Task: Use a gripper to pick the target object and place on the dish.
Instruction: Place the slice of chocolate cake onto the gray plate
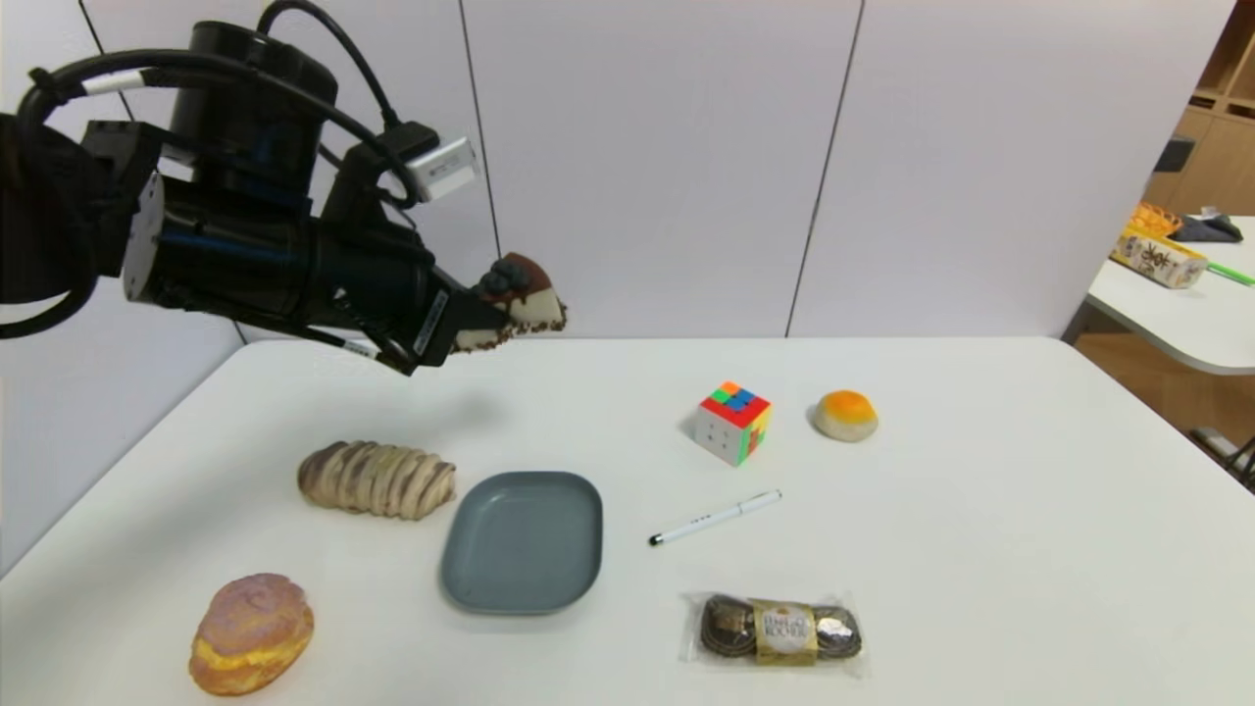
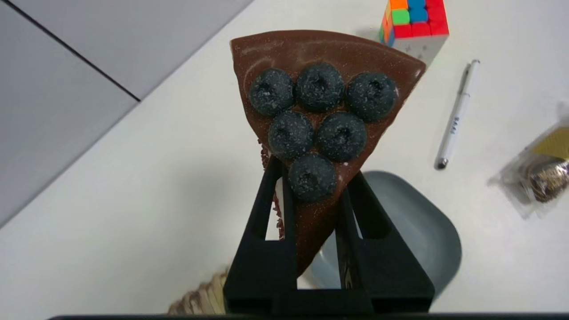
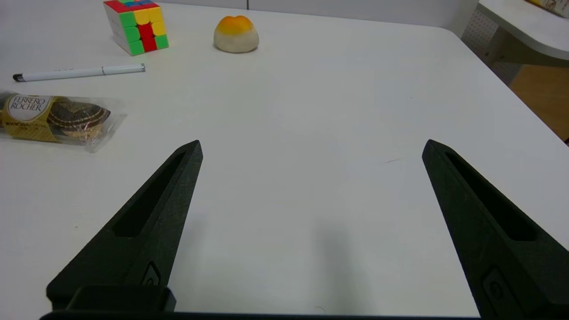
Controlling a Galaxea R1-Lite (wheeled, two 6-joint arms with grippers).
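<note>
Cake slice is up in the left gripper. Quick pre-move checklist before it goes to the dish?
1. Grip: left gripper shut on the cake slice, fingers on its narrow end: ok.
2. Slice lifted off the table: ok.
3. Dish bare, nothing lying in it: ok.
4. Striped bread sits close beside the dish, apart from it: ok, watch it.
5. Slice above the dish: not ok, still short of it in the head view.
6. Right gripper open, away from the dish: ok.
</note>
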